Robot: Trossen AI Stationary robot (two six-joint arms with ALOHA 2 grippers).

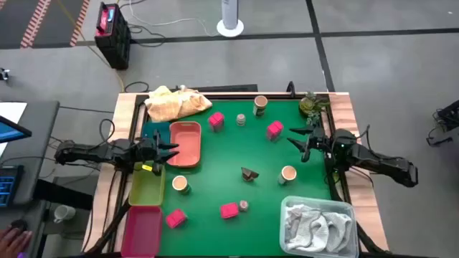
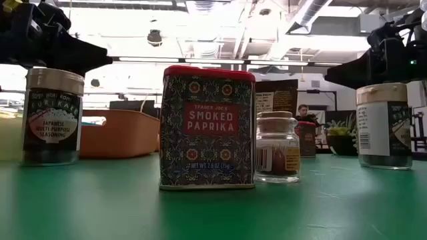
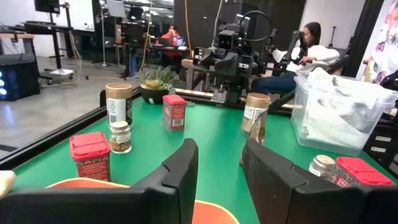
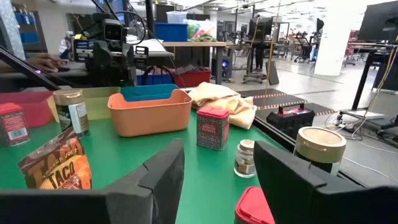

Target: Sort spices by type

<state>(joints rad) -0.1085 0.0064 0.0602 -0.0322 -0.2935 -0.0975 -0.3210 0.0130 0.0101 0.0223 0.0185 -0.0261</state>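
Green mat (image 1: 215,165) still has every spice scattered on it; I see nothing in the salmon tray (image 1: 184,143), lime tray (image 1: 147,184) or magenta tray (image 1: 142,228), so sorting looks unstarted. Left gripper (image 1: 172,150) hovers at the salmon tray's left edge, fingers (image 3: 180,171) parted, holding nothing. Right gripper (image 1: 297,141) sits far across the mat from that tray, jaws apart, empty. Nearest it: a red tin (image 1: 274,130) and a tan jar (image 1: 287,174).
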